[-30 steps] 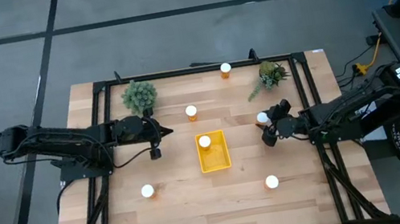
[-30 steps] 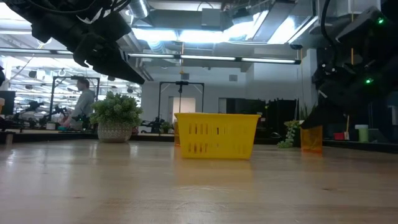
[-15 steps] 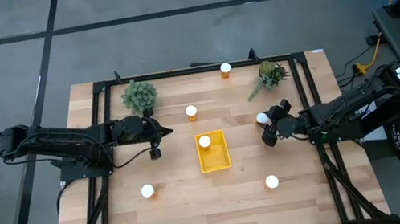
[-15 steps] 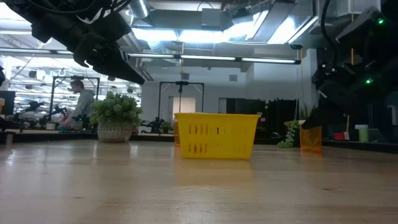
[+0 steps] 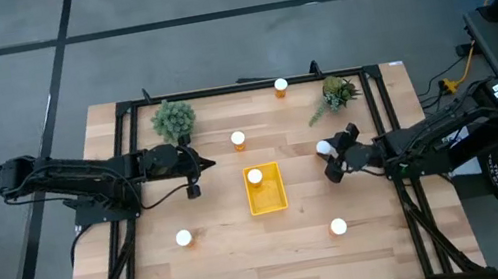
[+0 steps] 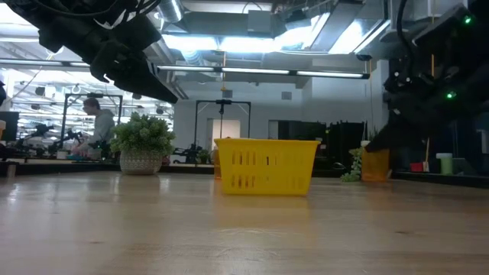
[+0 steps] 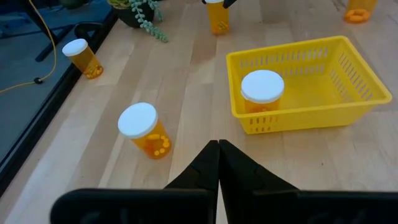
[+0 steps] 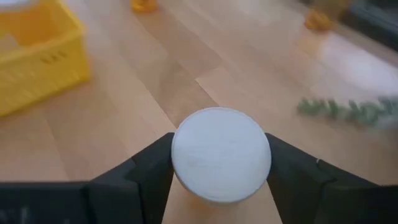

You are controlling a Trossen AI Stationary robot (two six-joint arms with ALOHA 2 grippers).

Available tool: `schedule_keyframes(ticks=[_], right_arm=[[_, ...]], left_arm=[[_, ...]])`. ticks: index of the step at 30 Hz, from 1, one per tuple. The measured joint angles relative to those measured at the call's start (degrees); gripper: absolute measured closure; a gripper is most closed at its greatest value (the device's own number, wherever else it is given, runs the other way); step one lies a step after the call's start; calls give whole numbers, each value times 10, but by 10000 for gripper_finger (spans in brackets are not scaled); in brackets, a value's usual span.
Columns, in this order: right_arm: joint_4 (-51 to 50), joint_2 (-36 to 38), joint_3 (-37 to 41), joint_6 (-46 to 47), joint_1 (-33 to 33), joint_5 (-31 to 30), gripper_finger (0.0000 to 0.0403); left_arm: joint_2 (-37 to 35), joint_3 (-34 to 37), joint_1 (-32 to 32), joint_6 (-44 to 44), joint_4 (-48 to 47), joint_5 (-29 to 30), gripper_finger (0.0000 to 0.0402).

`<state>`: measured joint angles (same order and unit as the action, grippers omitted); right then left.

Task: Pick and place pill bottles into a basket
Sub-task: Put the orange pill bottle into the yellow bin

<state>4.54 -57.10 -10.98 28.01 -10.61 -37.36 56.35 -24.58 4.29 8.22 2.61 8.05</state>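
Six pill bottles [image 5: 238,139], one basket [image 5: 268,195], two plants [image 5: 173,120].

The basket [image 5: 265,188] sits at the table's [image 5: 238,258] middle with one pill bottle [image 5: 254,176] in its far end. The left gripper [image 5: 196,177] hangs left of the basket; the right gripper [image 5: 336,154] is to its right, clamped on a bottle [image 5: 327,148]. Other bottles stand behind the basket [image 5: 238,140], at the far edge [image 5: 281,85], near-left [image 5: 184,239] and near-right [image 5: 339,228]. Plants occupy the far left [image 5: 173,121] and far right [image 5: 337,94].
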Motion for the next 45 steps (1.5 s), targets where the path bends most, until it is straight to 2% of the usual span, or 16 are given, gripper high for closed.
schedule_keyframes(ticks=[3,12,19,25,39,45], right_arm=[[33,0,-2,-22,0,11,182],[26,0,-78,-111,0,42,174],[-69,0,-154,-118,0,76,174],[-72,0,-187,-149,0,110,174],[-65,-16,-194,-135,0,171,173],[6,-56,-194,-175,0,182,173]], left_arm=[[0,0,0,0,0,0,398],[0,0,0,0,0,0,398],[0,0,0,0,0,0,398],[0,0,0,0,0,0,398],[0,0,0,0,2,0,398],[0,0,0,0,2,0,398]])
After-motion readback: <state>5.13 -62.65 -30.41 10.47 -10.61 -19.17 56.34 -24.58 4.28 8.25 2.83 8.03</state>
